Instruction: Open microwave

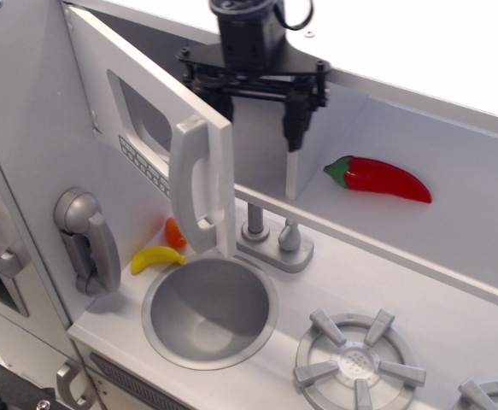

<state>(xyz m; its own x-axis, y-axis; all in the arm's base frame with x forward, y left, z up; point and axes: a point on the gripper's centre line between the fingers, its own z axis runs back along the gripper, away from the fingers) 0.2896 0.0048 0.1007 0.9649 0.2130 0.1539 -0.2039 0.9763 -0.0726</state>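
The microwave (137,128) is the light-grey box at the upper left. Its flat door has a dark rounded window, a button row and a long vertical silver handle (199,185). The door stands ajar, its free edge swung out from the box over the sink. My black gripper (261,115) hangs from above just behind the door's free edge, open and empty. One fingertip (297,128) hangs free in front of the shelf wall; the other is close to the door's top edge, and I cannot tell if it touches.
A red chili pepper (381,178) lies on the shelf at right. A grey wall phone (86,241), a yellow banana (155,258) and an orange piece (176,232) sit left of the round sink (210,312). A faucet (270,237) stands behind the sink, a burner (358,363) at front right.
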